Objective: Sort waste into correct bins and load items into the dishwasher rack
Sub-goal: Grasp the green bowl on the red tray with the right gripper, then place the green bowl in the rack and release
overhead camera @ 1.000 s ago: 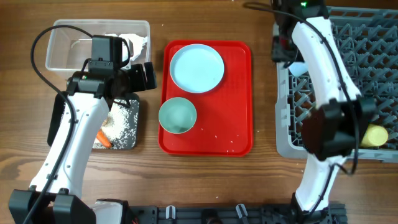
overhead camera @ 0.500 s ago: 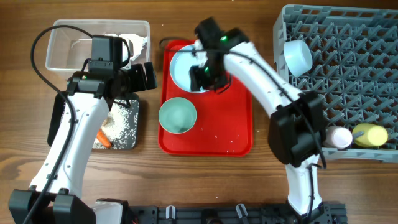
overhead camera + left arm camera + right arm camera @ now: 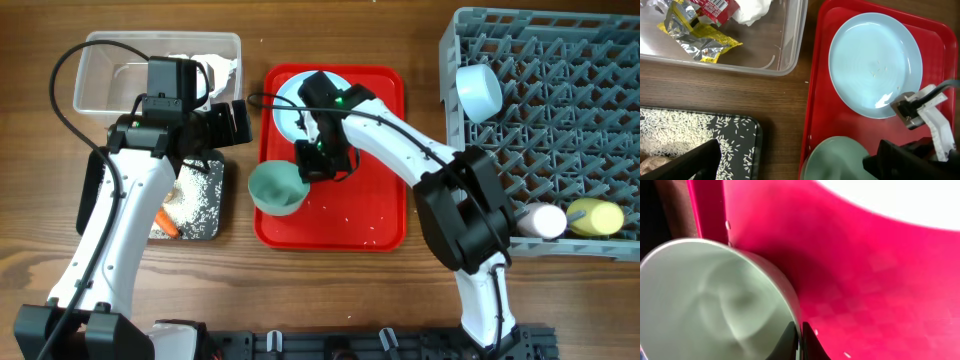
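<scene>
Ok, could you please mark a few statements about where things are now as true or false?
Wrappers lie in the clear tub. True.
The rice is in the clear tub. False: it is on the black tray.
The right end effector pinches the teal bowl's rim. True.
The plate sits in the black tray. False: it lies on the red tray.
The carrot is on the red tray. False: it lies on the black tray.

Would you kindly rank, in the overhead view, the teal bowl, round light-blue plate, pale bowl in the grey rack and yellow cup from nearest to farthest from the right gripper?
1. Teal bowl, at the right gripper, left on red tray.
2. Light-blue plate, tray's top.
3. Pale bowl, left edge of grey rack.
4. Yellow cup, rack's right side.
</scene>
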Robot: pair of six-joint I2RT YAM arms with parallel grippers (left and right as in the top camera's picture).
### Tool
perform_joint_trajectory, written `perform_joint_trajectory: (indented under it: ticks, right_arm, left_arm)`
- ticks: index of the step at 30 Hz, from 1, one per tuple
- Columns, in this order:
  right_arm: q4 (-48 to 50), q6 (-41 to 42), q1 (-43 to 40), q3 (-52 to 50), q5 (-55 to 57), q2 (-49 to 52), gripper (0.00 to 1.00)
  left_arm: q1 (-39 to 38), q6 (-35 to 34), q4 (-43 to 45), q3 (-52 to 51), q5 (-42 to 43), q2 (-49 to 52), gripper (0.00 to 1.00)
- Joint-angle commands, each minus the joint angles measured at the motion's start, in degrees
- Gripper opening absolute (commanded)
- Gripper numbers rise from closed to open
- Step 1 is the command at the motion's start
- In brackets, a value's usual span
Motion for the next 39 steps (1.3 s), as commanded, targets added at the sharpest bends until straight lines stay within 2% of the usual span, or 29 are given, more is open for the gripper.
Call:
perform_joint_trajectory:
  ticks: [1, 4, 9, 10, 11, 13, 15, 18, 21, 24, 28, 33, 39]
  right_arm:
    - [0.2, -1.2, -3.4, 0.1, 0.0, -2.8, 0.04]
    - [0.3, -1.3, -6.9, 0.2, 6.7, -10.3, 0.04]
    - [-12.3, -0.7, -12.6, 0.2, 44.9, -29.2, 0.04]
    - [-17.5, 2.5, -13.4, 0.1, 55.9, -32.1, 0.04]
    - [-21.2, 5.8, -13.8, 0.0, 62.3, -33.3, 0.04]
    - [-36.2, 22.2, -16.1, -0.2, 77.4, -34.6, 0.04]
    - [-36.8, 24.7, -18.8, -4.0, 80.1, -34.5, 0.04]
    - [-31.3, 24.1, -23.7, -14.0, 84.7, -33.4, 0.04]
    - [-25.4, 23.1, -26.0, -18.0, 89.3, -31.2, 0.04]
    - [-13.0, 10.2, -26.1, -18.0, 89.3, -29.3, 0.04]
    - [-3.8, -0.7, -26.1, -18.0, 89.3, -27.3, 0.04]
    - [-1.5, -6.8, -25.7, -18.0, 89.3, -26.4, 0.04]
    - [-1.4, -11.9, -20.0, -18.1, 89.4, -25.8, 0.04]
  left_arm:
    - [0.3, -0.1, 0.0, 0.3, 0.5, 0.4, 1.0]
    - [0.3, -0.1, 0.0, 0.3, 0.5, 0.4, 1.0]
    - [0.3, -0.1, 0.0, 0.3, 0.5, 0.4, 1.0]
    - [0.3, -0.1, 0.0, 0.3, 0.5, 0.4, 1.0]
    - [0.3, -0.1, 0.0, 0.3, 0.5, 0.4, 1.0]
    - [0.3, -0.1, 0.0, 0.3, 0.5, 0.4, 1.0]
    - [0.3, -0.1, 0.0, 0.3, 0.5, 0.4, 1.0]
    - [0.3, -0.1, 0.0, 0.3, 0.5, 0.4, 1.0]
    - [0.3, -0.1, 0.0, 0.3, 0.5, 0.4, 1.0]
    - [0.3, -0.1, 0.0, 0.3, 0.5, 0.4, 1.0]
    - [0.3, -0.1, 0.0, 0.3, 0.5, 0.4, 1.0]
    - [0.3, -0.1, 0.0, 0.3, 0.5, 0.4, 1.0]
    - [0.3, -0.1, 0.0, 0.3, 0.5, 0.4, 1.0]
